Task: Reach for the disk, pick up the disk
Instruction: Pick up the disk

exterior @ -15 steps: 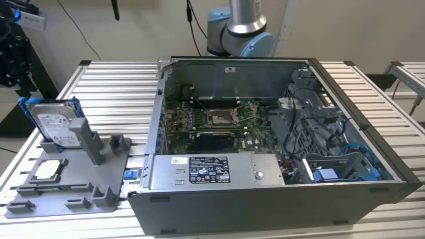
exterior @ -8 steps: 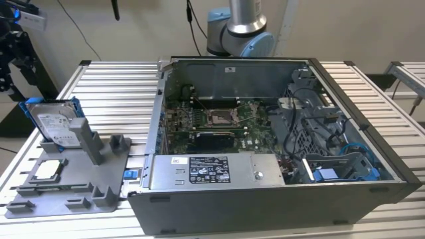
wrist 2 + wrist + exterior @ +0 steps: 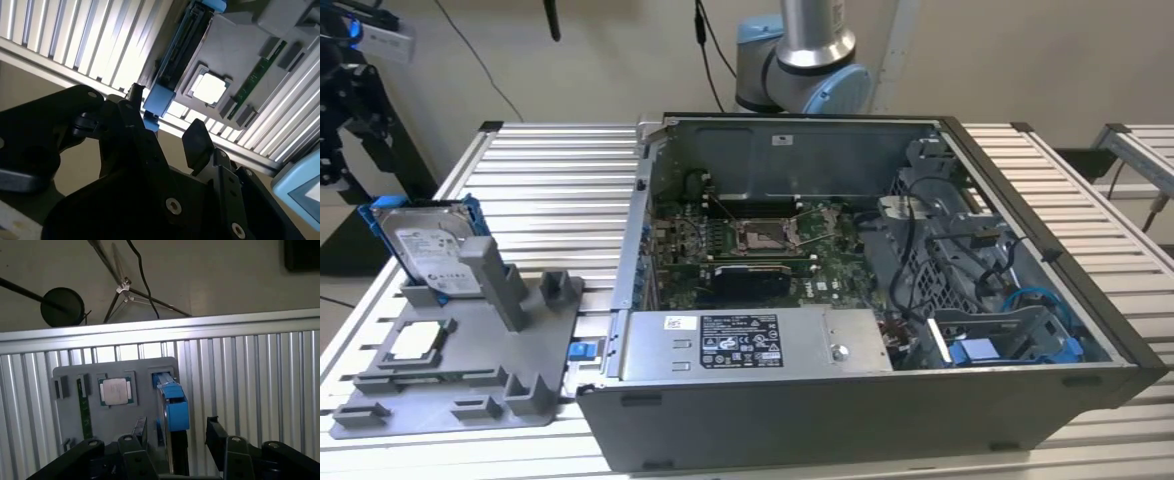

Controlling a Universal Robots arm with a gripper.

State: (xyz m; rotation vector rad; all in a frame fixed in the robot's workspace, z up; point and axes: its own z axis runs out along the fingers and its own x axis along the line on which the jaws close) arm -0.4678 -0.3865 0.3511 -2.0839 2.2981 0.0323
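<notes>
The disk (image 3: 432, 250) stands on edge in a slot of the grey fixture plate (image 3: 474, 372) at the exterior view's left; it is silver with a white label and a blue frame. In both wrist views I see it edge-on from above, with its blue frame end (image 3: 173, 407) (image 3: 160, 98) facing the camera. My gripper (image 3: 177, 437) (image 3: 165, 120) hangs well above it, open, its black fingers (image 3: 215, 432) apart with nothing between them. The disk's edge lines up with the gap between the fingers.
A small square silver chip (image 3: 419, 341) (image 3: 116, 391) and a green memory stick (image 3: 84, 407) lie on the same plate beside the disk. An open computer case (image 3: 854, 300) stands on the ribbed metal table (image 3: 547, 190) toward the exterior view's right.
</notes>
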